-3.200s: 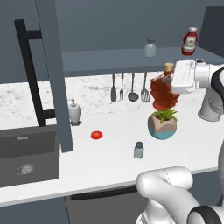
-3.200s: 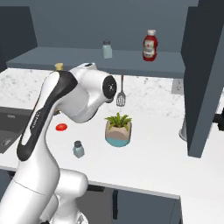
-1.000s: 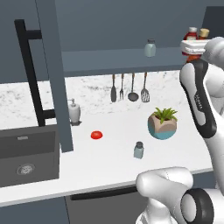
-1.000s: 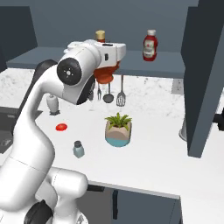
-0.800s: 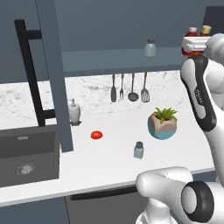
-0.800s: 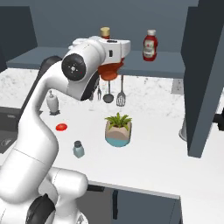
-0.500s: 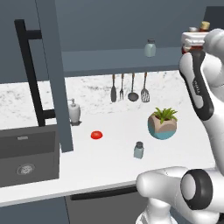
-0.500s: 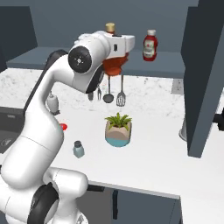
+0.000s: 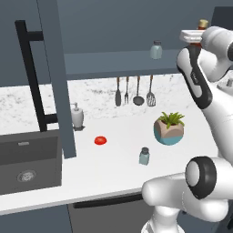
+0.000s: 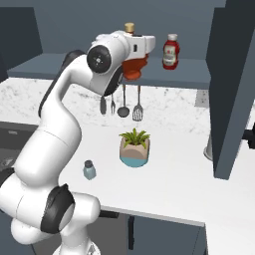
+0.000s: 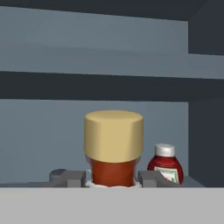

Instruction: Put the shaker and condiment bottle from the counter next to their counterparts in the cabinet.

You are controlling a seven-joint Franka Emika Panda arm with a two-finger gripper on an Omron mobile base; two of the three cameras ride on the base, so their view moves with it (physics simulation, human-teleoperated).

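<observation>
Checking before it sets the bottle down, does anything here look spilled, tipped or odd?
Nothing stands out. The condiment bottle sits upright in the tool, the ketchup bottle stands on the cabinet shelf, and the shaker stands upright on the counter.

We record: condiment bottle (image 11: pixel 113 171), glossy red-brown body, matt tan cork-like cap. Beside it, ketchup bottle (image 11: pixel 165 166), shiny red plastic, white cap. Shaker (image 9: pixel 144 156) on the desk (image 9: pixel 113 159), clear glass, grey metal cap. Desk smooth, matt white.
</observation>
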